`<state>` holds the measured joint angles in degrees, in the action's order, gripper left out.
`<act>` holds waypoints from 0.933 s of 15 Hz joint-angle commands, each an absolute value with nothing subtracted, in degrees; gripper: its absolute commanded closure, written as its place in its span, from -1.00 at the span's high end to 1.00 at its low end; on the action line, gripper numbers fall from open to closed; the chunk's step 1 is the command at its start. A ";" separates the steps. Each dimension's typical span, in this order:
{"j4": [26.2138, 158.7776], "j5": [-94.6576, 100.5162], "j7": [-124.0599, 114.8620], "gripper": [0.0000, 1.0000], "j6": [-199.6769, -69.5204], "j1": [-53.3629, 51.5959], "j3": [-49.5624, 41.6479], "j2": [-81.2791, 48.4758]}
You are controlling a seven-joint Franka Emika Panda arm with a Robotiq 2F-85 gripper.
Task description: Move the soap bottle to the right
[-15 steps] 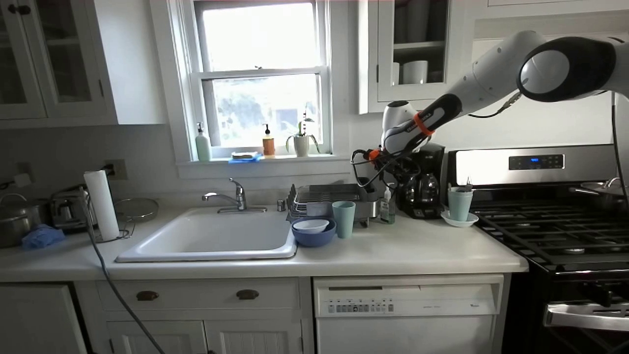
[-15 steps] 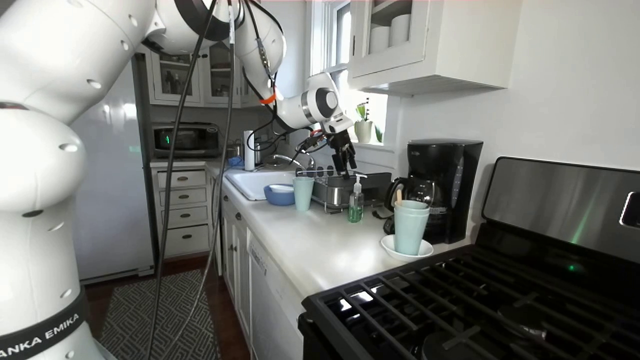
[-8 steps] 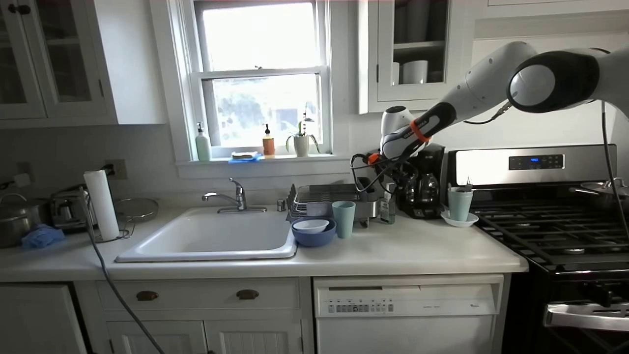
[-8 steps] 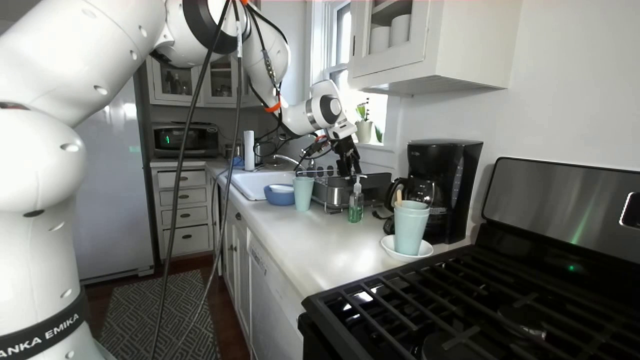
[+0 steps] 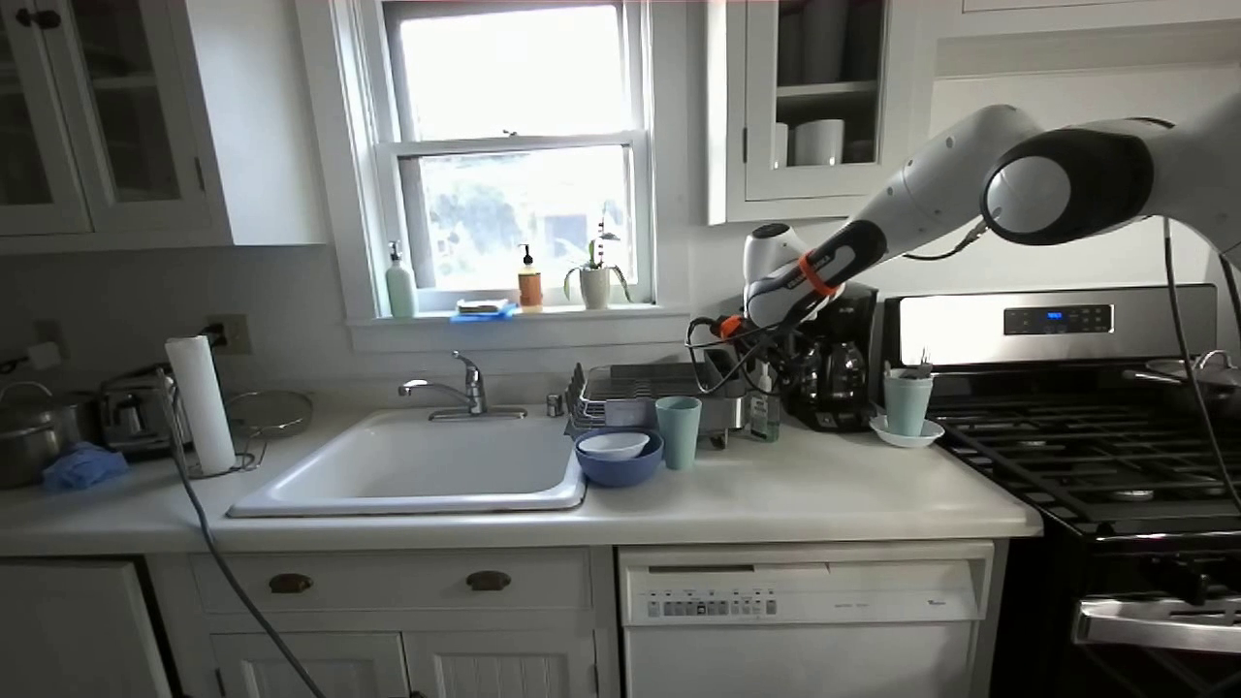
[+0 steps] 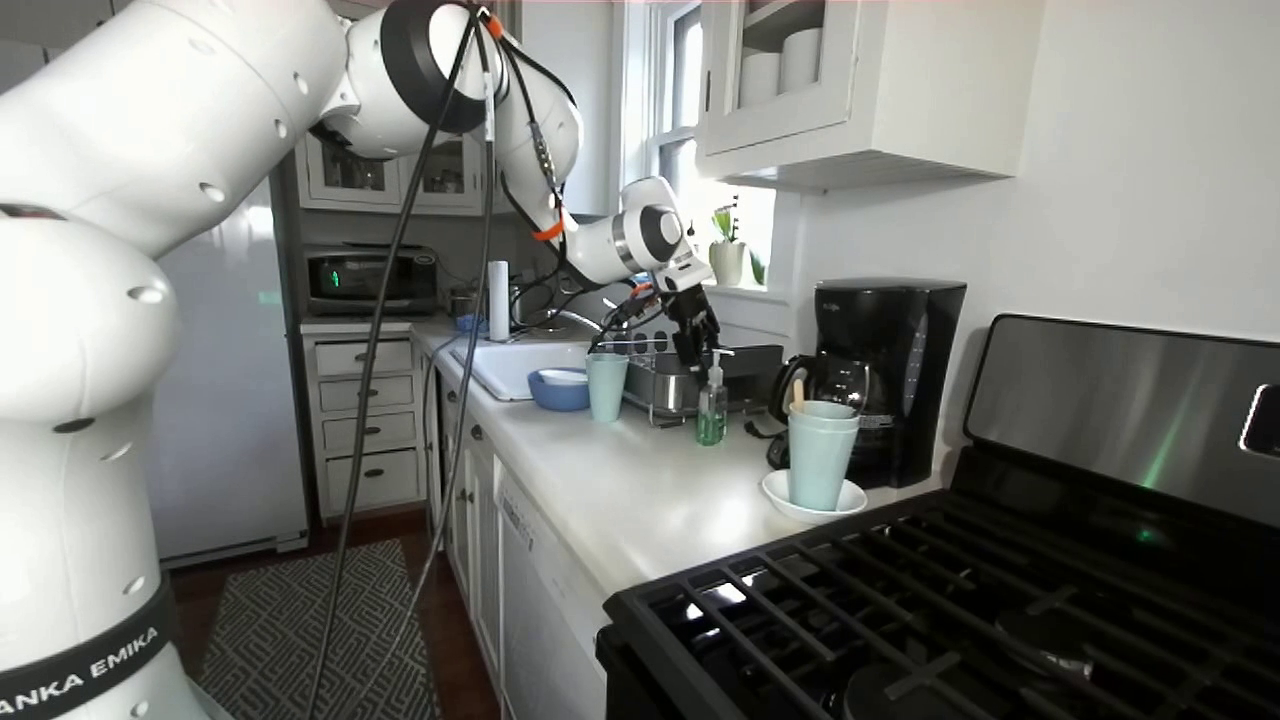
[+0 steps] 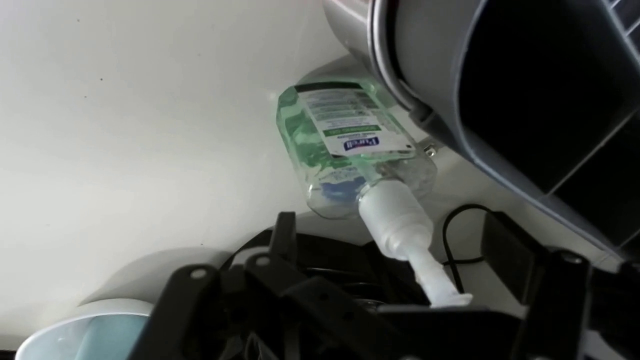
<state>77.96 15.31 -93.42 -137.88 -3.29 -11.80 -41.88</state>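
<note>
The soap bottle (image 6: 712, 408) is a clear pump bottle with green liquid, a white label and a white pump top. It stands upright on the counter beside the dish rack, and also shows in an exterior view (image 5: 765, 415). In the wrist view the soap bottle (image 7: 345, 132) has its pump between the fingers. My gripper (image 7: 395, 245) is open, one finger on each side of the white pump, with a gap on both sides. In an exterior view the gripper (image 6: 697, 352) points down at the height of the pump top. Its fingertips are hard to make out in the remaining view.
The dish rack (image 6: 668, 392) with its grey utensil holder (image 7: 435, 65) is close beside the bottle. A black coffee maker (image 6: 895, 360) stands on the other side. Stacked pale cups (image 6: 822, 460) sit on a white saucer near the stove. A pale green cup (image 6: 606, 388) and blue bowl (image 6: 560, 393) stand by the sink.
The arm has come down, and the gripper has lowered to the bottle's pump. The soap bottle has not moved.
</note>
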 commanded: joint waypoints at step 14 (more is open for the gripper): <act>73.16 13.66 -94.72 -0.19 -131.75 -4.14 -12.64 -44.38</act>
<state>75.47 15.08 -93.86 -133.67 -3.37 -11.91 -43.33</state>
